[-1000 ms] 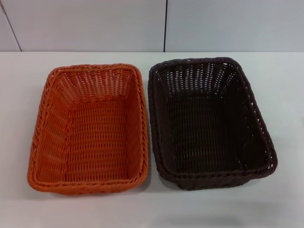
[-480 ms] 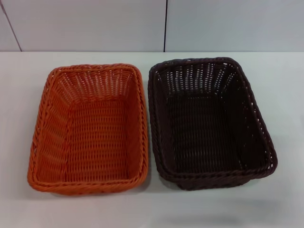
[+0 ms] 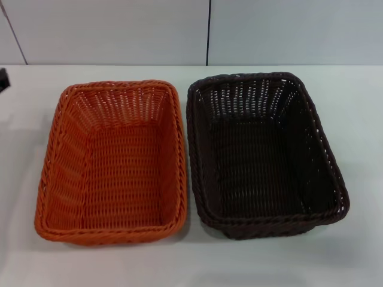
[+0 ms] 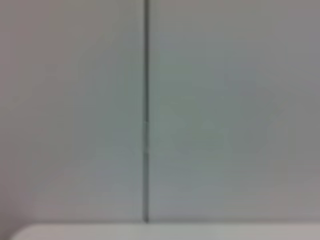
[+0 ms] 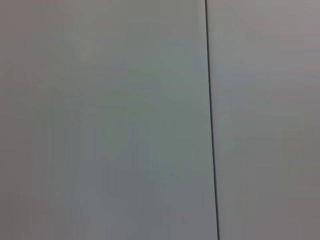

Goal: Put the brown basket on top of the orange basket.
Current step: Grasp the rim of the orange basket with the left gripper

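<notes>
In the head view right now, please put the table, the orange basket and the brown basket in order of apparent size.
1. The table, the largest: it spans the whole width and both baskets rest on it.
2 and 3. The orange basket and the brown basket look alike in size, so I cannot rank them.

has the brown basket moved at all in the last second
No. The brown basket sits right of the orange basket, same gap, same place against the wall seam.

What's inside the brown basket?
Nothing: the brown basket shows only its own woven floor. What lies under it on the white table is covered, so I cannot tell.
</notes>
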### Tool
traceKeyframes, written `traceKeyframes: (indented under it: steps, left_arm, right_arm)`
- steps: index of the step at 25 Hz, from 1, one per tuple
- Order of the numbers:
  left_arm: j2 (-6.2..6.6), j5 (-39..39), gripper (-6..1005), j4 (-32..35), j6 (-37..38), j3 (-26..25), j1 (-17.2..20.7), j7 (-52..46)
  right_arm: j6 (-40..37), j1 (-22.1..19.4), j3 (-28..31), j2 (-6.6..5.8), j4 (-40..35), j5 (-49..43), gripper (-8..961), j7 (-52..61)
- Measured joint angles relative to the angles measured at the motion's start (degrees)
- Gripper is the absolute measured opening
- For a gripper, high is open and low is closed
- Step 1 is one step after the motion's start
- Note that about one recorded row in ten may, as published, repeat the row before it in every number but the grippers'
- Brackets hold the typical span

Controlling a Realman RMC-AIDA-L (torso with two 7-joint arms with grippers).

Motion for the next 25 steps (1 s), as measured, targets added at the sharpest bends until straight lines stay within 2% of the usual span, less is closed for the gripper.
traceKeyframes:
  steps: [1, 4, 5, 6, 7, 8, 10, 12, 17, 25]
  left_arm:
    - [-0.50, 0.0, 784, -2.0, -2.9, -0.7, 0.0, 0.7]
    - [-4.54, 0.2, 784, -11.4, -20.1, -5.2, -1.3, 6.2]
    - [-4.54, 0.2, 784, -11.4, -20.1, -5.2, -1.3, 6.2]
    - [-5.55, 0.3, 784, -13.5, -25.0, -6.3, -2.2, 7.7]
    - [-5.98, 0.3, 784, -15.3, -30.5, -6.9, -3.4, 8.6]
    - [-5.98, 0.3, 784, -15.3, -30.5, -6.9, -3.4, 8.6]
    - [-5.86, 0.3, 784, -17.0, -40.1, -6.4, -7.1, 8.5]
    - [-5.89, 0.6, 784, -16.8, -42.3, -5.6, -7.9, 8.6]
    - [-5.97, 3.7, 785, -15.8, -45.2, -2.5, -9.1, 6.8]
    - [-6.01, 8.1, 785, -10.5, -49.0, -1.9, -11.8, 3.4]
  right_arm:
    - [-1.8, 0.7, 0.2, -0.02, 0.1, 0.8, 701, 0.0]
    - [-3.4, 1.3, 0.5, -0.02, 0.5, 0.9, 701, 0.0]
    - [-4.0, 1.5, 0.5, -0.04, 0.7, 0.9, 701, 0.0]
    - [-4.6, 1.7, 0.5, -0.11, 0.8, 0.9, 701, 0.0]
    - [-5.1, 1.8, 0.5, -0.22, 0.9, 0.9, 701, 0.0]
    - [-5.3, 1.8, 1.0, -0.37, 1.2, 0.9, 701, 0.0]
    - [-5.3, 1.9, 1.2, -0.43, 1.4, 0.9, 702, 0.0]
    - [-5.3, 1.9, 1.9, -0.51, 1.5, 0.8, 702, 0.0]
    - [-5.1, 1.9, 2.8, -0.60, 1.3, 0.9, 701, 0.0]
    - [-5.4, 2.4, 2.7, -0.68, 1.4, 0.5, 701, 0.0]
